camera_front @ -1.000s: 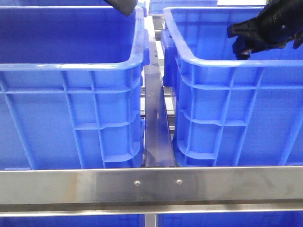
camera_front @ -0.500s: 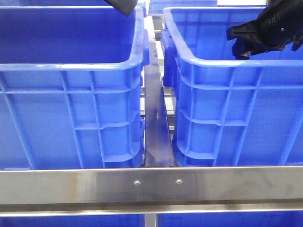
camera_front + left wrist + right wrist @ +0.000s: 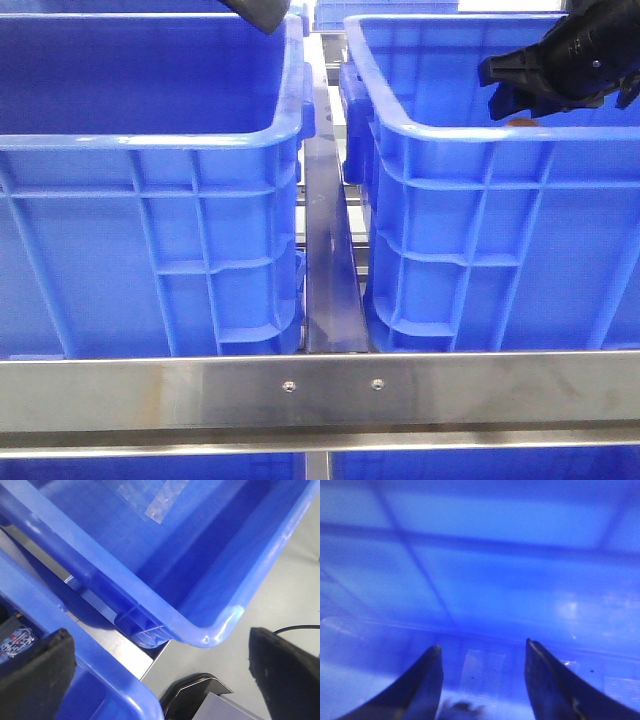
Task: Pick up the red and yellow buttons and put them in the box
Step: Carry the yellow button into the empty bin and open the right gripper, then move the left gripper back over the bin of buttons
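Right tool (image 3: 515, 98) sits above the right bin (image 3: 470, 135), just inside its near wall, in the front view. A small orange-red spot (image 3: 519, 122) shows just below the tips at the rim line (probably a button, too small to be sure, and whether it is touching the tips cannot be told). In the right wrist view the two fingers (image 3: 547, 680) stand spread with nothing clamped between them; a dark blur at the lower edge between them cannot be identified. The view beyond is only blue bin wall and floor, out of focus.

Left tool (image 3: 160, 675): in its wrist view the pads (image 3: 37, 672) are wide apart and empty, hanging over the gap between the two bins, with the left bin (image 3: 200, 625) corner and the steel rail (image 3: 125, 650) below. In the front view only a dark piece of the left arm (image 3: 262, 12) shows at the top edge, over the left bin.

Judgement: the step in hand is at the right bin, either a release of a button or a reach for one; the frames do not settle which. No yellow button is visible anywhere.

Next move calls for: confirming where the red spot lies relative to the tips, then lifting the right tool straight up clear of the near wall before any sideways travel (rim is close under the tips).
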Robot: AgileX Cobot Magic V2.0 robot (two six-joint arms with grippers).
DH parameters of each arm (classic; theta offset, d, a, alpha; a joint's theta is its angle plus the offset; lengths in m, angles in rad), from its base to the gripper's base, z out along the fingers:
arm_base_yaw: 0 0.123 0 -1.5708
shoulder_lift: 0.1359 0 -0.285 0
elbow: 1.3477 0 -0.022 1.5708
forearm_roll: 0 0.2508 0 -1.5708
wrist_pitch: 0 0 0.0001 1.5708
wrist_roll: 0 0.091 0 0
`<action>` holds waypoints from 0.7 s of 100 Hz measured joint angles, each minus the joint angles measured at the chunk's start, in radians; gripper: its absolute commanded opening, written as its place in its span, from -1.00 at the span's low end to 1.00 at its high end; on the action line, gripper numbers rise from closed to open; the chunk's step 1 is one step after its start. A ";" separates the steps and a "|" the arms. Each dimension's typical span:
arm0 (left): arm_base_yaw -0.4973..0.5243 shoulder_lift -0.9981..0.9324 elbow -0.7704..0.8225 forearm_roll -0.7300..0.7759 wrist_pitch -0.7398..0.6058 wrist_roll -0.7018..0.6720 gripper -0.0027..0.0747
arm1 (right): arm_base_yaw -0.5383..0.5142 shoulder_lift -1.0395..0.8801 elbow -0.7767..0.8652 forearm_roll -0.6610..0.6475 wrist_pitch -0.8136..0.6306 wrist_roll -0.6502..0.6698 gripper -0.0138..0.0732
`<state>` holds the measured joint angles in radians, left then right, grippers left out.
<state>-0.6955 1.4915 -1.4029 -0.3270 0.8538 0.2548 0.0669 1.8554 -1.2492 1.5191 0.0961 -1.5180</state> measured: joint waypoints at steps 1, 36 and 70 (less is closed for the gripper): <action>0.000 0.000 0.000 0.000 0.000 0.000 0.77 | 0.000 0.000 0.000 0.000 0.000 0.000 0.25; 0.000 0.000 0.000 0.000 0.000 0.000 0.77 | 0.000 -0.027 0.000 0.000 0.000 -0.002 0.24; 0.000 0.000 0.000 0.000 -0.010 0.000 0.77 | 0.000 -0.285 0.159 0.000 -0.012 -0.002 -0.54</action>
<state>-0.6955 1.4915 -1.4029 -0.3270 0.8443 0.2548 0.0669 1.5705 -1.0904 1.5191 0.0845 -1.5197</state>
